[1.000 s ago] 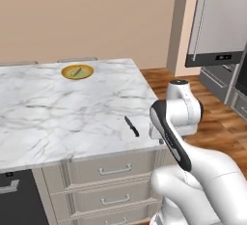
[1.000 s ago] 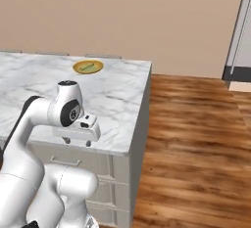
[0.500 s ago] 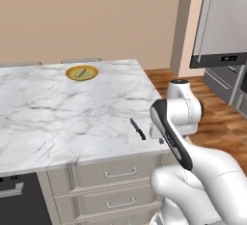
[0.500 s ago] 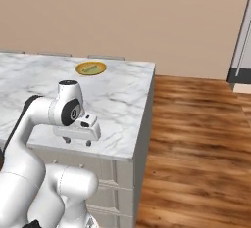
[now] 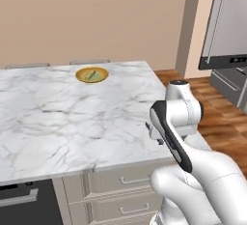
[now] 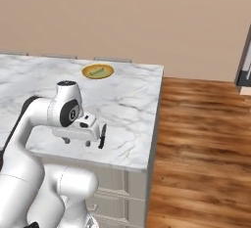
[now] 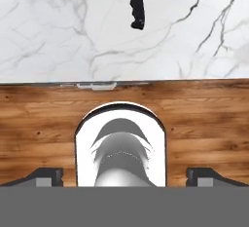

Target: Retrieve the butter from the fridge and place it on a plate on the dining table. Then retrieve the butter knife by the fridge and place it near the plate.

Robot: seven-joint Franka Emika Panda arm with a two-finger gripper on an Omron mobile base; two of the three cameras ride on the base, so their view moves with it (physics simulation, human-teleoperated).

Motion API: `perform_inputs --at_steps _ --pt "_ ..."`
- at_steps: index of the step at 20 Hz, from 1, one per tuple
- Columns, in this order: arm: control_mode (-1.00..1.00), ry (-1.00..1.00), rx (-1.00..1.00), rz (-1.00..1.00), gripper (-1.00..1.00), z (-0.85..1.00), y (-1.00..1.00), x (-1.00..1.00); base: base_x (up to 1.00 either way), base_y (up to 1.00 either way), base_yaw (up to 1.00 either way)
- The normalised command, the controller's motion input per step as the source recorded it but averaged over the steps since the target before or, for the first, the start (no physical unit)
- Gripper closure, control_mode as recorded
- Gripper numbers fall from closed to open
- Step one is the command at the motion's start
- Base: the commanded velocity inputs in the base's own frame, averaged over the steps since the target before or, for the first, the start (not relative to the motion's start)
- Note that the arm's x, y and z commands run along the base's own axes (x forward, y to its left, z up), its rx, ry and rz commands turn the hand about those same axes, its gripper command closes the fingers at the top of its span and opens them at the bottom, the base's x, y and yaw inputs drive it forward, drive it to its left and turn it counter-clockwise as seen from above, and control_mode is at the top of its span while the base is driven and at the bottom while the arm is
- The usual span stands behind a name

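The butter knife [image 6: 102, 135], slim and black, lies on the white marble dining table [image 6: 132, 100] near its front right corner. Its handle also shows at the top of the hand view, butter knife [image 7: 135, 2]. My gripper [image 6: 77, 142] hangs open just left of it over the table's edge, holding nothing. In the hand view the gripper [image 7: 124, 176] has its tips wide apart and the knife well clear of them. At the table's far side sits the plate [image 5: 91, 75] with the butter [image 5: 90, 75] on it, also seen from the right as plate [image 6: 98, 71].
The grey fridge [image 5: 230, 23] stands at the back right, across a wooden floor [image 6: 201, 139]. Beige drawers [image 5: 120, 183] run under the table's front edge. A beige wall closes off the back.
The whole picture has shifted, so the base has moved and the table corner now sits closer in front. The knife stays on the table and the gripper stays open.
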Motion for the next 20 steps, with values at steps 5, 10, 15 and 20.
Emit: perform_inputs --at_steps 5,10,15,20 --pt "1.00 0.00 0.00 0.00 -1.00 0.00 0.00 0.00 0.43 -0.03 -0.06" --pt "1.00 0.00 0.00 0.00 -1.00 0.00 0.00 0.00 0.07 0.00 -0.01" --pt "1.00 0.00 0.00 0.00 -1.00 0.00 0.00 0.00 0.00 0.00 0.00" --pt "-1.00 -0.03 0.00 0.00 -1.00 -0.03 0.00 0.12 0.03 0.00 0.00"
